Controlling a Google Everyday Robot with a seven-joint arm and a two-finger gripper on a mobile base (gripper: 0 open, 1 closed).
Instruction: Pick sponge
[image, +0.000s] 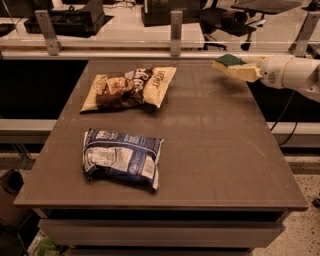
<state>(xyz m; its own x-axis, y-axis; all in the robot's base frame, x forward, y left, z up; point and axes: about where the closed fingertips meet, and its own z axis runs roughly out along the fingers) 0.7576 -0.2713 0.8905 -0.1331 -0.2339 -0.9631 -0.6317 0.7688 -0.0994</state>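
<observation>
At the one-o'clock corner of the flat brown worktop (210, 150), the white robot hand (242, 71) clamps the small green-topped yellow-foam sponge (229, 60). Beyond, at twelve o'clock, stand metal rail posts (176, 32) and dark office chairs (222, 22).

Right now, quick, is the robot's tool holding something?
Tool: closed, holding the sponge over the far right corner of the table.
</observation>
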